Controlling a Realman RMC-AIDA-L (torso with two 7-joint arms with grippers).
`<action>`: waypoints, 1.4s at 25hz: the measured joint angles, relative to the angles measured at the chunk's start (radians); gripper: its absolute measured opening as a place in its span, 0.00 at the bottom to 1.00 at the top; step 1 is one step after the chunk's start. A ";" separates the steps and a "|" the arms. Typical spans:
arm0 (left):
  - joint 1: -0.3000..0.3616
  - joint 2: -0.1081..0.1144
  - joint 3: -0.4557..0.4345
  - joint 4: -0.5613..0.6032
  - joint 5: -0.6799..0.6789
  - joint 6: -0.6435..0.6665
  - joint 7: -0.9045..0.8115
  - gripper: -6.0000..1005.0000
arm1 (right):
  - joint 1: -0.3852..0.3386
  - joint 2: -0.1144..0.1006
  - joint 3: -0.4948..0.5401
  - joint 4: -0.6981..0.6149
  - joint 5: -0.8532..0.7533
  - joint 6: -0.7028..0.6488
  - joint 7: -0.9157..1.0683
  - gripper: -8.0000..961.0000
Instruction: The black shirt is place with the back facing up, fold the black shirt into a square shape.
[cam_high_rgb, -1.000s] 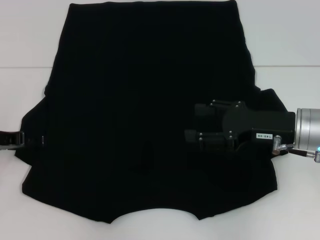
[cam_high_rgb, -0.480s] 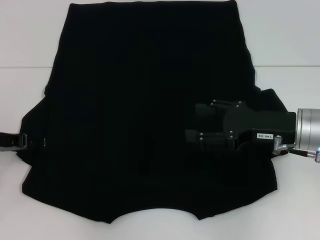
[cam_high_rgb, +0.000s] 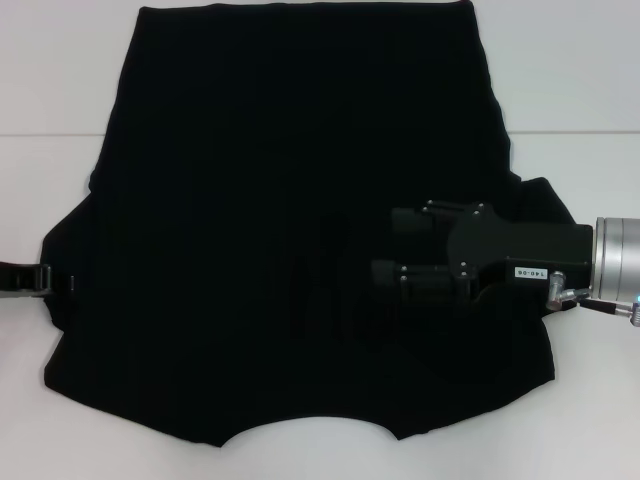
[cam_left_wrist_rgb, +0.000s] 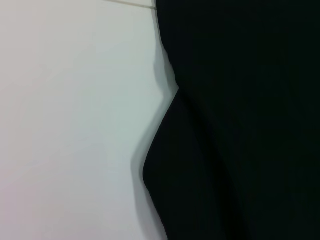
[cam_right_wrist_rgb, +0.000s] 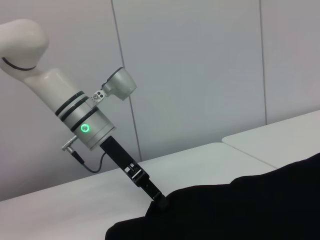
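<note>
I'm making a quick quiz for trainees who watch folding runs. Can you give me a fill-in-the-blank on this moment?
1. The black shirt lies spread on a ____ table.
2. The right pincer is over the shirt's ____ side.
3. The left pincer is at the edge of the shirt's left ____.
4. The curved neckline lies at the edge ____ to the robot.

Missing words: white; right; sleeve; nearest

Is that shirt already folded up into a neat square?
No. In the head view the black shirt lies spread wide over the white table, with both sleeves sticking out at its sides.
</note>
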 joint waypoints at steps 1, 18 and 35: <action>0.000 0.000 0.000 0.000 0.000 -0.001 0.000 0.51 | 0.000 0.000 0.000 0.000 0.000 0.000 0.000 0.87; 0.001 0.002 0.001 0.000 0.005 -0.004 0.004 0.06 | -0.001 0.002 0.012 0.000 0.001 -0.001 -0.003 0.87; 0.034 0.012 -0.034 0.065 0.028 0.013 0.004 0.01 | 0.003 0.004 0.028 0.006 0.013 0.010 -0.011 0.87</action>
